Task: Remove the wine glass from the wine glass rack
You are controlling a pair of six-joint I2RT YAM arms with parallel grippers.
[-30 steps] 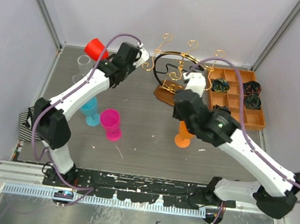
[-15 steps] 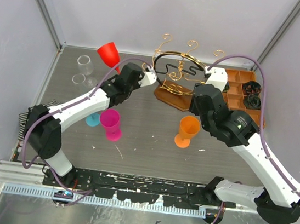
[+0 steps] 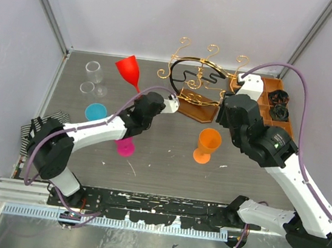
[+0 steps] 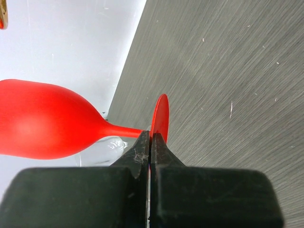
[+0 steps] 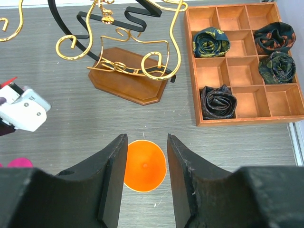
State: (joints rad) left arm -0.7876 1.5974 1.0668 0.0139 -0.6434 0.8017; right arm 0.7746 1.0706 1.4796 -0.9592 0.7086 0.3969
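The gold wire wine glass rack (image 3: 198, 73) stands on its brown wooden base (image 3: 196, 108) at the back middle; it also shows in the right wrist view (image 5: 124, 76). No glass hangs on it. My left gripper (image 3: 143, 95) is shut on the foot (image 4: 161, 118) of a red wine glass (image 3: 128, 69), holding it tilted in the air left of the rack; its bowl (image 4: 42, 126) lies sideways in the left wrist view. My right gripper (image 5: 146, 159) is open and empty, high above an orange glass (image 5: 145, 165) that stands upright on the table (image 3: 208, 143).
An orange-brown compartment tray (image 5: 237, 61) with dark rolled cloths sits right of the rack. Two clear glasses (image 3: 93, 73), a blue glass (image 3: 96, 112) and a pink glass (image 3: 125, 147), partly under the left arm, stand at the left. Walls close the back and sides.
My left gripper has carried the red glass right and toward the front, away from the back wall, tilting it. My right arm has pulled back from the rack toward the right.
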